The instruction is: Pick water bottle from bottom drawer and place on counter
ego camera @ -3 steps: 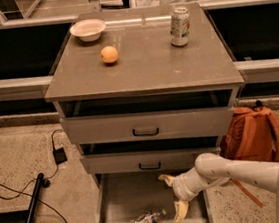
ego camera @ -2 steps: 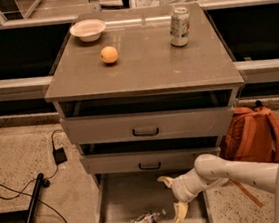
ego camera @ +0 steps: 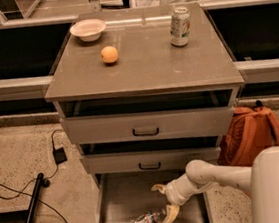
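Tool [ego camera: 165, 200] spread wide, empty, lowered into bottom drawer [ego camera: 124, 193]; water bottle [ego camera: 144, 222] lying just left of lower finger, apparently lined up for straddling.

On the counter [ego camera: 145, 70], a bowl [ego camera: 88, 29] sits at the back left, an orange [ego camera: 109, 54] just in front of it, and a can [ego camera: 180, 26] at the back right. Below, the bottom drawer [ego camera: 120, 196] is pulled out. The bottle [ego camera: 143, 222] lies on its side near the drawer's front edge. The gripper [ego camera: 165, 201] hangs inside the drawer, just right of the bottle. A backpack [ego camera: 250, 133] stands right of the cabinet [ego camera: 101, 129].
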`<state>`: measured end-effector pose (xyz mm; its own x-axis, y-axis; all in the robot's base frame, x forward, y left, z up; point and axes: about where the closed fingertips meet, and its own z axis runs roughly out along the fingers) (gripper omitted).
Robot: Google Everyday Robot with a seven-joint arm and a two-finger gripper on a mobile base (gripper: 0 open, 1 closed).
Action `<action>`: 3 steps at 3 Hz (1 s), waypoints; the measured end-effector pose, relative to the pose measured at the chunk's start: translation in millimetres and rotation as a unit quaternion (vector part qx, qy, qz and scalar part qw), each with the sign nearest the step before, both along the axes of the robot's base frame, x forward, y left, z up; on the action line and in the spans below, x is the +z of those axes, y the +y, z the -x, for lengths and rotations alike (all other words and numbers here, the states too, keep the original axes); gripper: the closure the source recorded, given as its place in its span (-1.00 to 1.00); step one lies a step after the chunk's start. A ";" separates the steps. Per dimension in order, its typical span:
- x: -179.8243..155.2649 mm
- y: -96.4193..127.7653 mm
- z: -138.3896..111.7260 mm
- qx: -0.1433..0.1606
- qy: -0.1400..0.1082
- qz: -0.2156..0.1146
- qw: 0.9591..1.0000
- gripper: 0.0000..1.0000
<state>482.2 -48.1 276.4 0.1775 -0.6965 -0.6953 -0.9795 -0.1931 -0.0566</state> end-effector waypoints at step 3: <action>-128.6 20.9 -22.7 -0.027 -0.030 0.039 0.998 -0.40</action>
